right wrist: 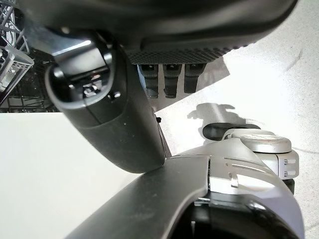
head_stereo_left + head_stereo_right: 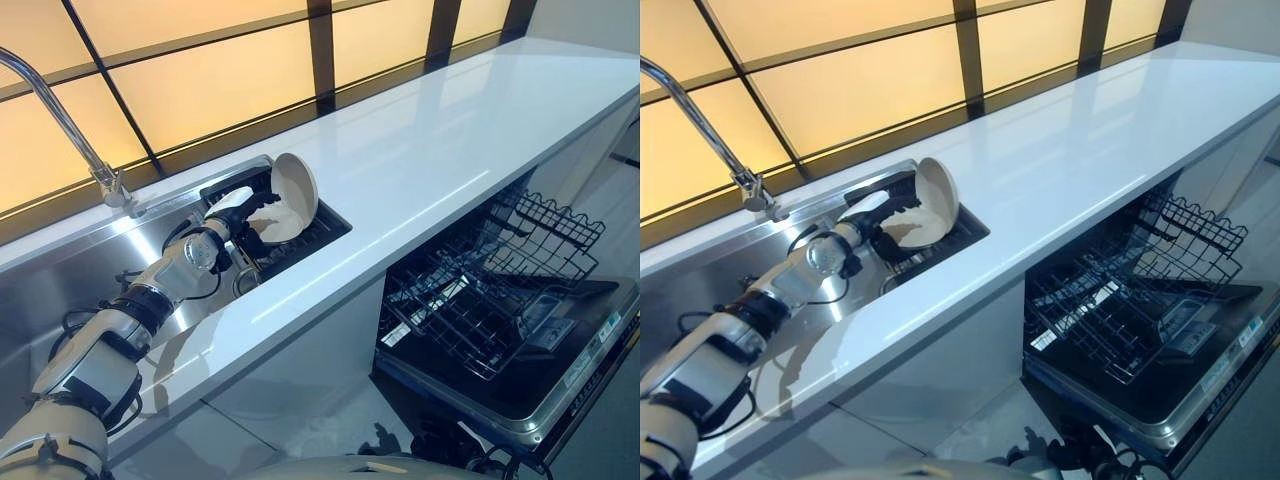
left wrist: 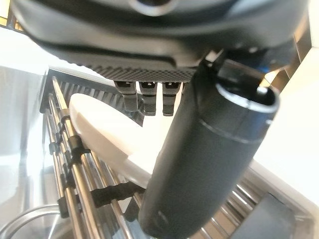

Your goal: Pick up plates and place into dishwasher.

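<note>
left arm: extended forward | left robot hand (image 2: 243,208): fingers open | right robot hand (image 1: 149,59): fingers open

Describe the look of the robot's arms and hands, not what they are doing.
The left arm is built of silver-grey shells joined by black bands, with thin black cables looped along it. The left hand is dark with a white cover on top. Up close its thumb is a smooth black cylinder under a ribbed dark palm. The right hand looks alike: dark, with a ribbed palm and black thumb.

Plate (image 2: 290,200) on rack (image 2: 310,235) in sink (image 2: 90,260), left of countertop (image 2: 440,150); dishwasher (image 2: 500,310) below, right.
</note>
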Available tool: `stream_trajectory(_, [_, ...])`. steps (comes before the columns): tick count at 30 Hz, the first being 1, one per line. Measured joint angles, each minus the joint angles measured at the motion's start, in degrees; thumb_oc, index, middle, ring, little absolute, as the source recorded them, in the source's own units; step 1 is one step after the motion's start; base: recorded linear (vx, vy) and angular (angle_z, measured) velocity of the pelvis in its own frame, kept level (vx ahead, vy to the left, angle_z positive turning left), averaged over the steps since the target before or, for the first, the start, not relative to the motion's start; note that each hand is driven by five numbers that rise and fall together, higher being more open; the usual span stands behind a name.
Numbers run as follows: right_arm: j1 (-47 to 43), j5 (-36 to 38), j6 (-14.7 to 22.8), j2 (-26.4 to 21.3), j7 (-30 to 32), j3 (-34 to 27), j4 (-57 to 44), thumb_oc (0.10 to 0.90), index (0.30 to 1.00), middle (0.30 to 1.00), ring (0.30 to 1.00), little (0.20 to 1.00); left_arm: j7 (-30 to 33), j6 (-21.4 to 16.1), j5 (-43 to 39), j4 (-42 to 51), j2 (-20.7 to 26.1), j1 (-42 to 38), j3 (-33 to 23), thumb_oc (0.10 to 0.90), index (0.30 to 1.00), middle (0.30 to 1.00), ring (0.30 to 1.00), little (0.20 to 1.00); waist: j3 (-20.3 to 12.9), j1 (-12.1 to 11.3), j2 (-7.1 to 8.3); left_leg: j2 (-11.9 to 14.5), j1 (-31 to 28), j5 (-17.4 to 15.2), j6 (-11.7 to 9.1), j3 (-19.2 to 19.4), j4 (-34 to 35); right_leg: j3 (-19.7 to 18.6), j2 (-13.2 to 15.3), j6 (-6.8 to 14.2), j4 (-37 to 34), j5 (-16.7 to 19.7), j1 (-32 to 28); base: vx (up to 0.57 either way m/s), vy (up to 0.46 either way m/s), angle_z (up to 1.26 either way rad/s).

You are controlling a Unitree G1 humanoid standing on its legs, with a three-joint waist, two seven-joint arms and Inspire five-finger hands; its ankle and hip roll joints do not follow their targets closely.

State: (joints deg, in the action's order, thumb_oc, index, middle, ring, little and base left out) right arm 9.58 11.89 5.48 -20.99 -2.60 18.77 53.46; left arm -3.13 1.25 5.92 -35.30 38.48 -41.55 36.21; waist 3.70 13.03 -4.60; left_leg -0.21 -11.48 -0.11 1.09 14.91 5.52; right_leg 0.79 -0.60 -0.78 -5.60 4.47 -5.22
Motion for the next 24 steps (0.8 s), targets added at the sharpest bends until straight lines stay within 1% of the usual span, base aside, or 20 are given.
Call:
stream_trajectory(3, [0.0, 0.0, 0.3, 0.0, 0.0, 0.0, 0.3, 0.8, 0.9, 0.9, 0.9, 0.9, 0.1, -0.7, 2.7, -0.7, 0.0, 0.0, 0.0, 0.8, 0.9, 0.9, 0.9, 0.9, 0.0, 0.0, -0.05, 0.0, 0.0, 0.0, 0.0, 0.0, 0.0, 0.0, 0.0, 0.0, 0.0, 0.0, 0.0, 0.01, 0.001, 0.0])
stream_trajectory(7, [0.2, 0.0, 0.6, -0.1, -0.1, 0.0, 0.3, 0.8, 0.9, 0.9, 0.9, 0.9, 1.9, -4.0, 9.1, -4.4, 0.0, 0.0, 0.0, 0.8, 0.9, 0.9, 0.9, 0.9, 0.1, 0.3, -0.18, 0.0, 0.1, 0.0, 0.0, 0.5, 0.0, -0.2, 0.0, 0.0, 0.0, 0.0, 0.2, 0.0, 0.0, 0.0])
stream_trajectory(9, [0.4, 0.0, 0.6, -0.3, -0.1, 0.0, 0.3, 0.8, 0.9, 0.9, 0.9, 0.9, 3.0, -4.9, 11.5, -4.7, 0.0, 0.1, 0.1, 0.8, 0.9, 0.9, 0.9, 0.9, 0.1, 0.3, -0.19, 0.0, 0.2, 0.0, 0.0, 0.5, 0.0, -0.2, 0.0, 0.0, 0.0, 0.0, 0.3, 0.0, 0.0, 0.0])
stream_trajectory(11, [0.5, 0.0, 0.7, -0.4, -0.2, -0.1, 0.4, 0.8, 0.9, 0.9, 0.9, 0.9, 5.8, -7.3, 14.4, -6.1, 0.1, 0.1, 0.7, 0.8, 0.9, 0.9, 0.9, 0.9, 0.2, 0.5, -0.28, 0.0, 0.2, 0.0, 0.0, 0.5, 0.0, -0.3, 0.0, 0.0, 0.0, 0.0, 0.4, 0.0, 0.0, 0.0])
stream_trajectory(16, [0.8, 0.0, 1.0, -0.4, -0.3, -0.4, 0.4, 0.8, 0.9, 0.9, 0.9, 0.9, 11.9, -10.5, 15.9, -6.4, 0.0, 1.7, 1.1, 0.8, 0.9, 0.9, 0.9, 0.9, 0.3, 1.5, -0.54, 0.0, 0.8, 0.0, 0.0, 0.8, 0.0, -0.5, -0.1, 0.0, 0.2, 0.0, 1.0, 0.01, 0.01, -0.01])
stream_trajectory(18, [1.0, -0.1, 1.1, -0.6, -0.3, -0.4, 0.4, 0.8, 0.9, 0.9, 0.9, 0.9, 13.4, -11.4, 16.3, -6.5, -0.1, 2.2, 1.3, 0.8, 0.9, 0.9, 0.9, 0.9, 0.4, 1.6, -0.67, 0.0, 0.8, 0.0, 0.0, 1.0, 0.0, -0.7, -0.1, 0.0, 0.2, 0.0, 1.1, 0.03, 0.015, -0.05])
stream_trajectory(23, [1.4, -0.1, 1.1, -1.3, -0.4, -0.5, 0.4, 0.8, 0.9, 0.9, 0.9, 0.9, 16.7, -12.7, 16.6, -8.9, -2.3, 2.5, 1.4, 0.8, 0.9, 0.9, 0.9, 0.9, 1.3, 1.8, -1.37, 0.0, 0.8, -0.1, 0.0, 1.9, 0.0, -1.7, -0.2, 0.2, 0.1, -0.1, 1.5, 0.03, 0.018, -0.09])
stream_trajectory(24, [1.5, -0.1, 1.2, -1.5, -0.5, -0.5, 0.4, 0.8, 0.9, 0.9, 0.9, 0.9, 17.1, -12.7, 16.6, -9.6, -2.7, 2.6, 1.4, 0.8, 0.9, 0.9, 0.9, 0.9, 1.5, 2.2, -1.47, 0.0, 0.8, -0.1, -0.1, 2.0, 0.0, -1.8, -0.2, 0.2, 0.0, -0.1, 1.6, 0.04, 0.015, -0.04])
